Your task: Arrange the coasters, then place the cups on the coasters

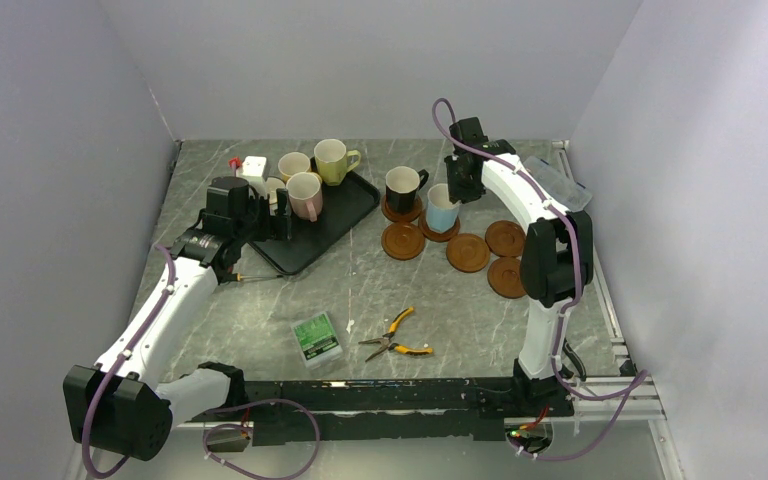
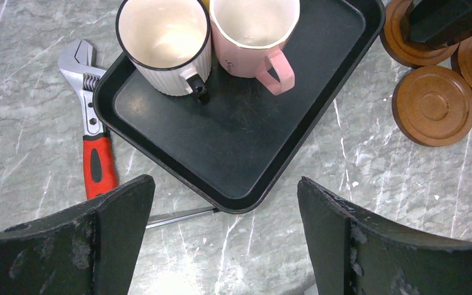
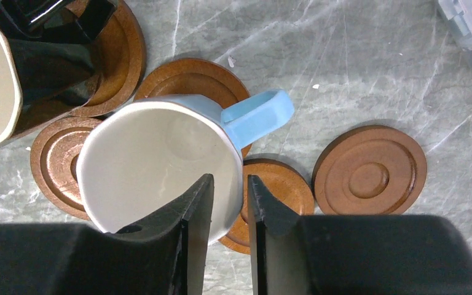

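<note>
A light blue cup (image 1: pixel 441 208) (image 3: pixel 160 166) stands on a coaster (image 1: pixel 439 232) beside the black cup (image 1: pixel 401 187), which is on its own coaster. My right gripper (image 1: pixel 457 190) (image 3: pixel 228 181) straddles the blue cup's rim, one finger inside and one outside. Its jaws stand slightly apart with a gap to the wall. Several bare coasters (image 1: pixel 468 252) (image 3: pixel 369 172) lie around. The pink (image 2: pixel 252 31), cream-white (image 2: pixel 166 46), yellow-green (image 1: pixel 332 160) and yellow-orange (image 1: pixel 293 165) cups sit at the black tray (image 1: pixel 325 225) (image 2: pixel 239 141). My left gripper (image 1: pixel 265 215) (image 2: pixel 224 227) hangs wide open and empty over the tray's near corner.
A red-handled wrench (image 2: pixel 92 129) lies left of the tray. Orange-handled pliers (image 1: pixel 397 340) and a small green box (image 1: pixel 317 337) lie in the near middle. A clear plastic piece (image 1: pixel 563 185) lies at the right edge.
</note>
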`<state>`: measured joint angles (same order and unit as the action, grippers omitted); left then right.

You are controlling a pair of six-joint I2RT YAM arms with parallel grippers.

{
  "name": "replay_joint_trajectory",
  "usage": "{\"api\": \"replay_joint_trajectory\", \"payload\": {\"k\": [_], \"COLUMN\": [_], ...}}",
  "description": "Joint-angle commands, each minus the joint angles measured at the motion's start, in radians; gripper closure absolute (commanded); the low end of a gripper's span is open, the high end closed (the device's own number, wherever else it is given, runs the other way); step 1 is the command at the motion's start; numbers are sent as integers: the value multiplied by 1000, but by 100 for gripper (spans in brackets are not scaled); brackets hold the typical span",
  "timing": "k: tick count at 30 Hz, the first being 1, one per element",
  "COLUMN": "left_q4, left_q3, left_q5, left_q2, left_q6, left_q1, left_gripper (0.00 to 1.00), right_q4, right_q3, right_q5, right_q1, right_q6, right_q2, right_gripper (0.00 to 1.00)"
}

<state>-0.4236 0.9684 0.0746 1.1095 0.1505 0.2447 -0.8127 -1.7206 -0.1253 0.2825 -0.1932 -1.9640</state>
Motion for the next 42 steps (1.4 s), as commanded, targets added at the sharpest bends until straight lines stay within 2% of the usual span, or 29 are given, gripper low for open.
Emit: {"api": "replay_joint_trajectory", "payload": {"k": [1, 4, 8, 15, 27, 42], "left_q4": [39, 43, 61, 52, 39, 67], "left_q3": [-11, -13, -12, 27, 17, -11], "left_q5": [-19, -25, -55, -83, -76, -95], "left_q2": [-26, -28, -29, -20, -34, -22], "left_q6": [-7, 6, 45, 73, 59, 55], "left_q1": [-3, -3, -2, -2, -2, -2], "left_gripper": [8, 8, 7, 8, 7, 7], "right_q4": [31, 23, 21, 34, 52, 125], "right_q3": [-22, -25, -25, -11, 75, 193], "right_q5": [-2, -8, -13, 4, -3, -15], "right_q1": [0, 0, 0, -3, -3, -3], "right_q6": [8, 7, 9, 11, -77, -186], "right_q2": [31, 46, 82, 94, 100, 177], "right_gripper": [65, 53, 46, 44, 55, 82]}}
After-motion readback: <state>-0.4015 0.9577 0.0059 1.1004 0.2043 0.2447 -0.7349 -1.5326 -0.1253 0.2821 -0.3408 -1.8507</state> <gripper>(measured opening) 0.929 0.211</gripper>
